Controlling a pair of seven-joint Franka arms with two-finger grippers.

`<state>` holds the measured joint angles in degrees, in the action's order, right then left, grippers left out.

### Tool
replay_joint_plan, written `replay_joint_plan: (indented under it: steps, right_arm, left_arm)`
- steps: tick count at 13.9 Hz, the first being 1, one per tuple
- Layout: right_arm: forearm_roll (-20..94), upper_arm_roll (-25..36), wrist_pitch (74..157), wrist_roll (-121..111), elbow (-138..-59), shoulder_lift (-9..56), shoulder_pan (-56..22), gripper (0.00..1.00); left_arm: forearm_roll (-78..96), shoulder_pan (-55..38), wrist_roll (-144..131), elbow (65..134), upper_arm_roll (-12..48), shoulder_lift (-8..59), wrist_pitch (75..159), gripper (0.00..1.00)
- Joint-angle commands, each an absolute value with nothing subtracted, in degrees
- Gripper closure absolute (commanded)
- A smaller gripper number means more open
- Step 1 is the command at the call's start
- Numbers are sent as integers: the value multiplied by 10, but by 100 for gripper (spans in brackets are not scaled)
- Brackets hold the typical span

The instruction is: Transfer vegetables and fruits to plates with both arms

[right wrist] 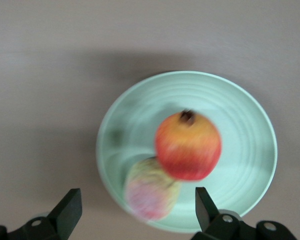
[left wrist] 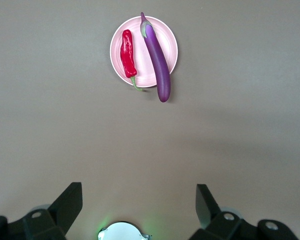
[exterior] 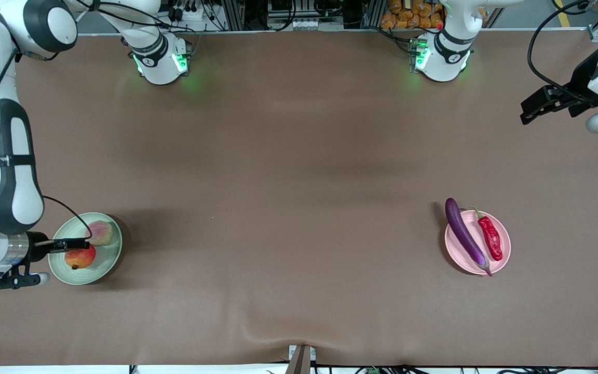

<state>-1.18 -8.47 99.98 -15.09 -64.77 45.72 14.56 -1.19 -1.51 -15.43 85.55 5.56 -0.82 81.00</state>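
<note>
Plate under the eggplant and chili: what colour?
Pale pink. The plate under the eggplant and chili shows best in the left wrist view.

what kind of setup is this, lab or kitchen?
Most likely a robotics lab bench, not a kitchen. Two arms are bolted to a brown-covered table, with aluminium framing and cabling along its edge. The only props are a green plate with fruit and a pink plate with vegetables.

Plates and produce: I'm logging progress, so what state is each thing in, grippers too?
Pomegranate: on the green plate, touching the peach.
Peach: on the green plate.
Eggplant: across the pink plate, both ends overhanging the rim.
Chili: on the pink plate, beside the eggplant.
Right gripper: open, over the green plate.
Left gripper: open, waiting above bare table at its arm's end.
</note>
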Motion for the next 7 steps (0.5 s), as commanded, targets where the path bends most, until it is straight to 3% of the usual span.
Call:
replay_joint_plan:
  steps: [1,4,7]
  right_arm:
    - [-16,-120,921,-142,-612,415,137,0]
    - [-18,-123,900,-116,-617,336,108,0]
    - [-21,-122,819,16,-632,280,75,0]
  left_arm:
    - [-25,-14,-147,859,54,-20,808,0]
    - [-25,-14,-149,859,54,-19,809,0]
    - [-25,-14,-150,860,54,-22,808,0]
